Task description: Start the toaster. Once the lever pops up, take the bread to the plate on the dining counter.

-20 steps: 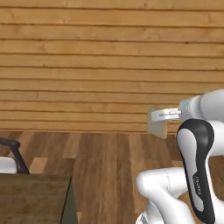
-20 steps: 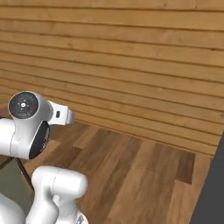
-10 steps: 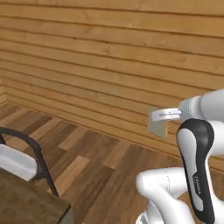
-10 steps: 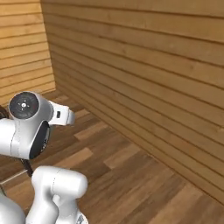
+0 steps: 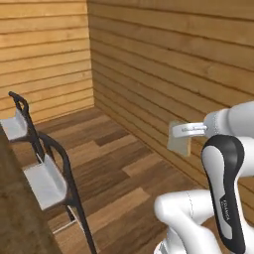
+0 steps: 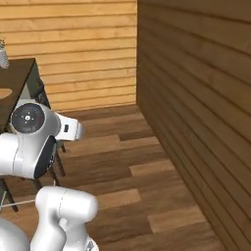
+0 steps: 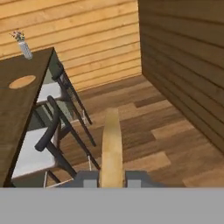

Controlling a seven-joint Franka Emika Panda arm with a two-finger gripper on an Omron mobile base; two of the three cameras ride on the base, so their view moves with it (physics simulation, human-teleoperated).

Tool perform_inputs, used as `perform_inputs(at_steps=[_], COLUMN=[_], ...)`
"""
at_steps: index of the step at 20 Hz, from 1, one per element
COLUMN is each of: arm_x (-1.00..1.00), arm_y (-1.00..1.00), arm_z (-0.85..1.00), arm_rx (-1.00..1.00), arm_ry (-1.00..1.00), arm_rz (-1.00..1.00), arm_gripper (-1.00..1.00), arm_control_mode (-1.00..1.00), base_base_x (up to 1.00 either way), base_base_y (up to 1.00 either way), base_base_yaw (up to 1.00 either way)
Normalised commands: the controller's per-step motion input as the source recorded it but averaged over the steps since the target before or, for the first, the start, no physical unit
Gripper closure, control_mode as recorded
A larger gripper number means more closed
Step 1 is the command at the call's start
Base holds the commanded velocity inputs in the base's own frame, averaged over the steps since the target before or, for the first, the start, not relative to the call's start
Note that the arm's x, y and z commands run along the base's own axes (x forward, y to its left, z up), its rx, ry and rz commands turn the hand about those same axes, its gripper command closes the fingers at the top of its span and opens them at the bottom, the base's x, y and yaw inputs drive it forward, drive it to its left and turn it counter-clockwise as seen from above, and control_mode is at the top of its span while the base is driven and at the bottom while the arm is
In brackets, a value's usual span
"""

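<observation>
The bread [image 7: 112, 146], a pale tan slice seen edge-on in the hand view, stands clamped between the two dark fingertips [image 7: 89, 180] of the tool [image 7: 112, 180], which is closed tight on its lower edge. In the left base view the same slice [image 5: 178, 139] hangs in the air in front of the arm's white wrist, over the wooden floor [image 5: 114, 163] and near the plank wall [image 5: 163, 74], touching nothing else. The plate [image 7: 22, 82], a flat tan-orange disc, lies on the dark brown bench [image 7: 17, 109] at the left of the hand view, well apart from the bread; in the right base view a sliver of the plate [image 6: 5, 93] shows at the picture's left edge on the bench [image 6: 17, 78]. A small white vase with a few flowers stands near the bench's far end, beyond the plate, and appears again at the upper left of the right base view [image 6: 3, 55]. Black-framed stools [image 7: 48, 131] with pale seats are drawn up along the bench's near side, between it and the bread; two of them [image 5: 47, 173] show in the left base view beside the bench edge [image 5: 20, 213]. The room's corner, where two plank walls meet, lies beyond the stools.
</observation>
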Motion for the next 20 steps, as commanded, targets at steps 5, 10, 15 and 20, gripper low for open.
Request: perform_inputs(at_steps=[5,10,15,20], arm_x=[0.0,0.0,0.0,0.0], arm_y=[0.0,0.0,0.0,0.0], arm_z=[0.0,0.0,0.0,0.0], arm_rx=[0.0,0.0,0.0,0.0], arm_ry=[0.0,0.0,0.0,0.0], arm_rz=[0.0,0.0,0.0,0.0], arm_gripper=[1.0,1.0,1.0,1.0], arm_control_mode=[1.0,1.0,1.0,1.0], base_base_x=[1.0,1.0,1.0,0.99], base_base_y=[-0.34,-0.49,-0.83,-0.84], base_base_yaw=[0.74,0.69,0.58,0.58])
